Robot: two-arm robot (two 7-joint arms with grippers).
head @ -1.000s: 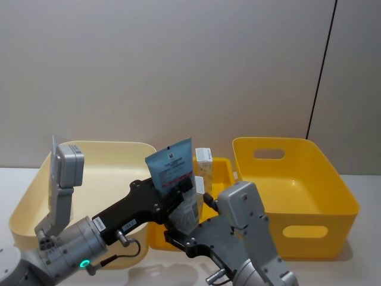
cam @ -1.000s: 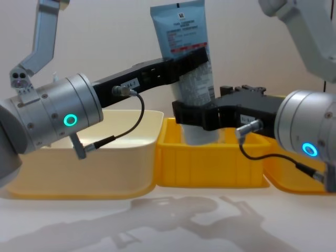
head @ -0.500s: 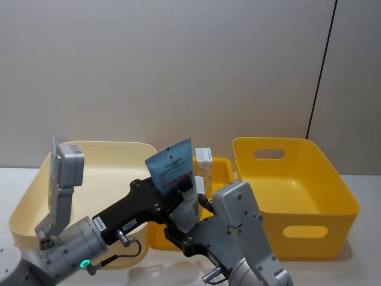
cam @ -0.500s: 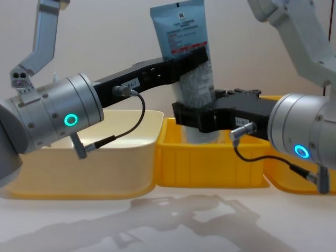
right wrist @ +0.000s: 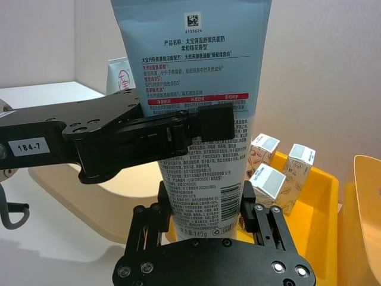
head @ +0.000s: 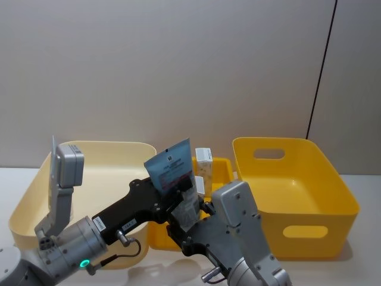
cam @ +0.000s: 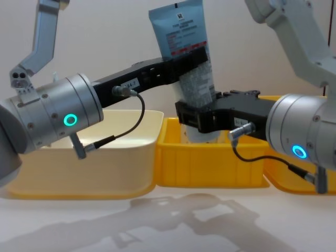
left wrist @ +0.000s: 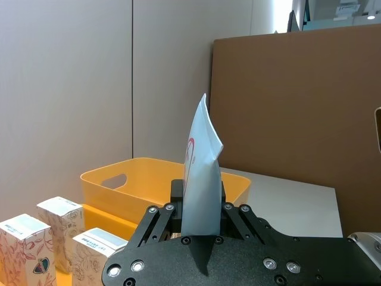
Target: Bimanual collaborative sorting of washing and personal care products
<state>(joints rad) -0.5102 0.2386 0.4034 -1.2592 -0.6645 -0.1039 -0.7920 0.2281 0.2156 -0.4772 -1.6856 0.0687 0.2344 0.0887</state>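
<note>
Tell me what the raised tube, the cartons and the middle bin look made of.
Tube: soft plastic, probably, satin printed skin, top end crimped flat. Cartons: thin printed card, matte, sharp folded edges. Middle bin: moulded yellow plastic, smooth, slight sheen, rounded rim.

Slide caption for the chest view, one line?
Over the small yellow bin: left end effector grips the squeeze tube mid-body, right end effector its lower end.

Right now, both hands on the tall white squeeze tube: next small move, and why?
Probably open the left hand. It clamps the tall white squeeze tube with blue crimped end high up, while the right hand appears closed on its lower body, so the right can likely carry it alone.
</note>
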